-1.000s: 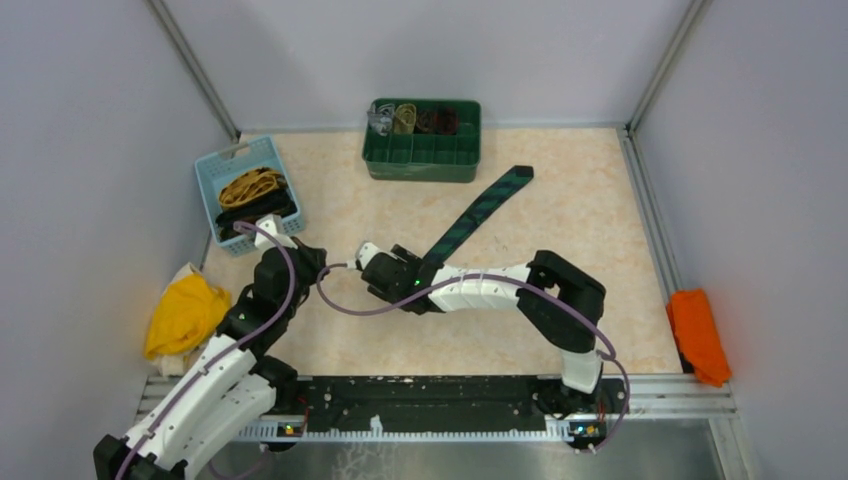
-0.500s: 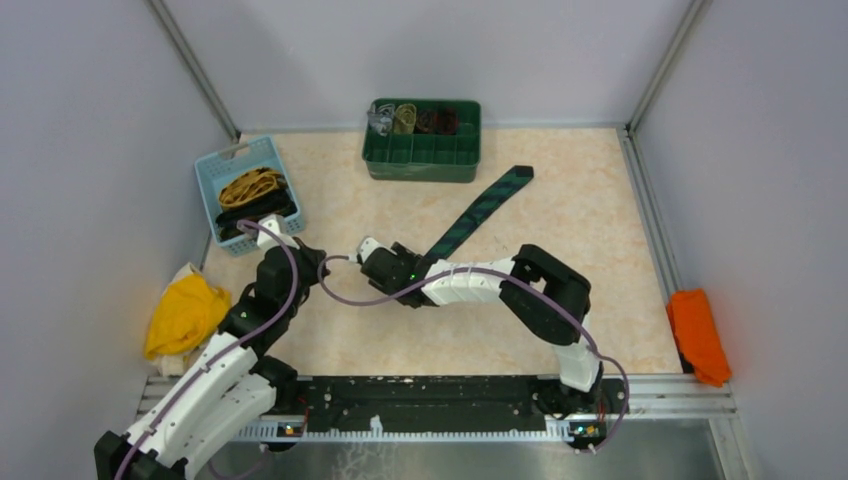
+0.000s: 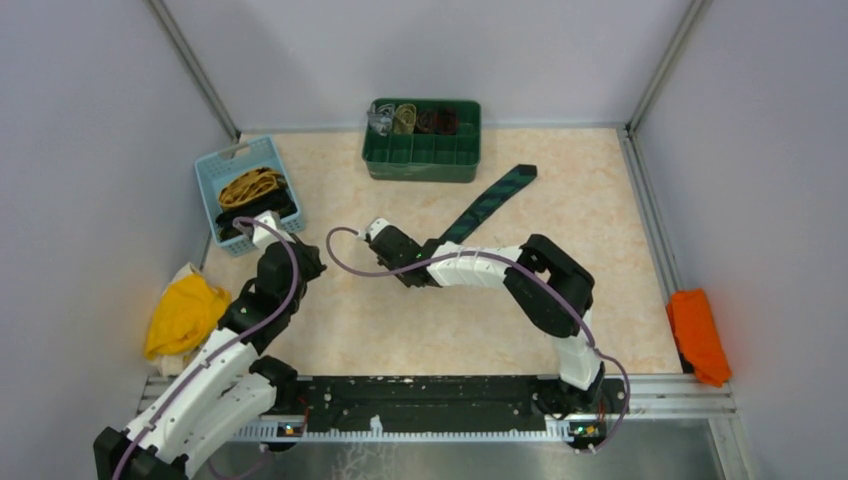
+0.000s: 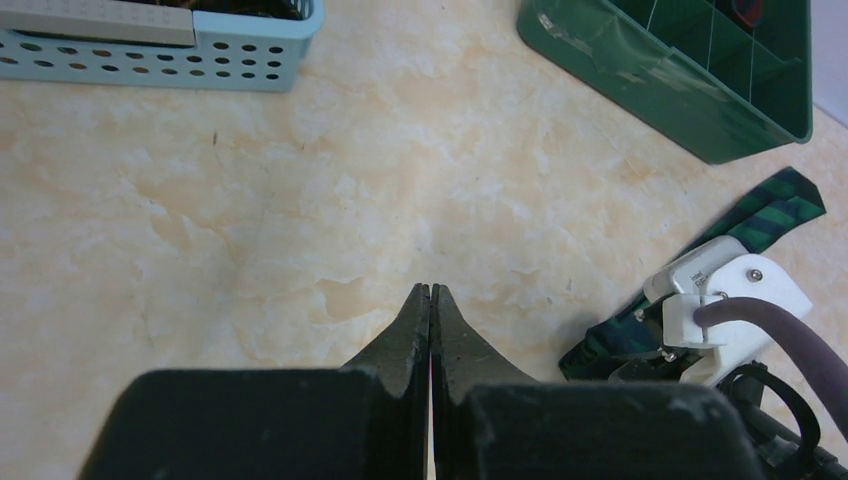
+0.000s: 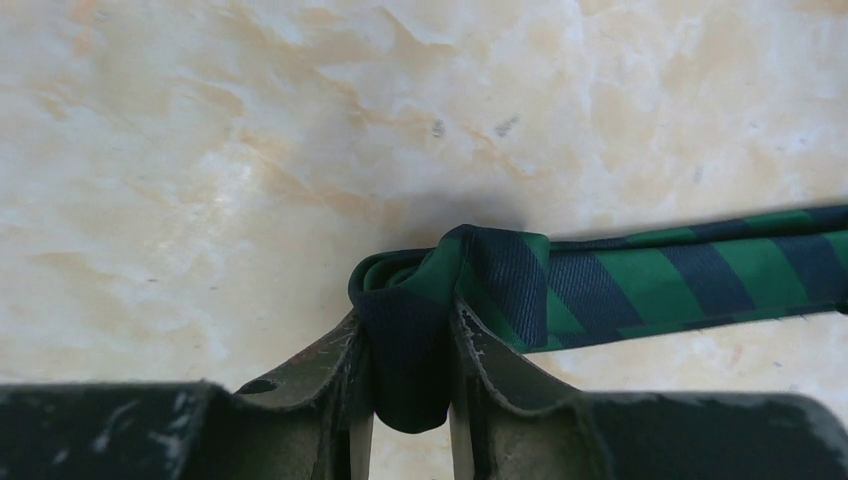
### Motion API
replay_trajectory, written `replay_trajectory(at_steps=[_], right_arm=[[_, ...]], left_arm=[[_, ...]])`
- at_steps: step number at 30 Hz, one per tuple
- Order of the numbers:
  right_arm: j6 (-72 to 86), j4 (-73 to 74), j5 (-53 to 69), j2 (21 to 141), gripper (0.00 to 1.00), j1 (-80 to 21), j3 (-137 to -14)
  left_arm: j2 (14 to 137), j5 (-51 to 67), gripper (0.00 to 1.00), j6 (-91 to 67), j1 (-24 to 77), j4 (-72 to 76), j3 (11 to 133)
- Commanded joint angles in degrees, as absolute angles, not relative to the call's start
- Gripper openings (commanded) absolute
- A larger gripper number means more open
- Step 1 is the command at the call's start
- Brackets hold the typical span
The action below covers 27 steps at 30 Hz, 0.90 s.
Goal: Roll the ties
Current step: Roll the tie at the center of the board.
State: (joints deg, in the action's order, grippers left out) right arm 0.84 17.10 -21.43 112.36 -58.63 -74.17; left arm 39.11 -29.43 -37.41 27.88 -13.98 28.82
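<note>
Grip first: right gripper (image 5: 408,345) is clamped on the near end of the green tie (image 5: 650,280). That end is folded over into a small loop and pinched between the two fingers. My guess is it's held this way so the first turn of the roll keeps its shape while the rest lies flat, ready to be wound in.

Left gripper (image 4: 430,300) has its fingers pressed together with nothing between them. It hovers over bare tabletop (image 3: 400,330) toward the left edge, on the near side of the blue basket (image 3: 208,172). It looks parked clear of the right arm, close enough to pin the fabric if needed.

The green tie lies flat in one straight strip. Its long axis runs diagonally from mid-tabletop, where the gripped end is, toward the far-right corner. The free end points that way and stops near the right end of the green bin (image 3: 420,168), not touching it.

The blue basket in the far-left part holds loose ties (image 3: 252,195), mustard over black, probably the supply. The green bin at the middle of the far edge has rolled ties (image 3: 420,118) in its back-row compartments, probably the drop-off.

Yellow cloth (image 3: 185,312) sits at the left edge and orange cloth (image 3: 697,335) at the right edge, both well apart from the work.
</note>
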Motion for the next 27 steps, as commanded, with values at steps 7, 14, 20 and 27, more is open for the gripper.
replay_trajectory(at_steps=[7, 14, 20, 27], right_arm=[[14.1, 24.5, 5.3, 111.4, 0.14, -58.5, -81.8], [23.2, 18.4, 21.6, 111.1, 0.12, -56.4, -80.5], [32.2, 6.2, 34.8, 110.5, 0.10, -52.6, -73.5], [38.6, -0.9, 39.8, 110.3, 0.10, -48.9, -66.4]], left_arm=[[44.4, -27.9, 0.00, -35.9, 24.0, -13.9, 35.9], [47.1, -25.3, 0.00, -34.3, 23.6, -10.9, 35.8], [50.0, -22.6, 0.00, -32.9, 23.6, -8.0, 36.6], [55.8, -18.4, 0.00, -32.8, 23.6, -4.8, 37.3]])
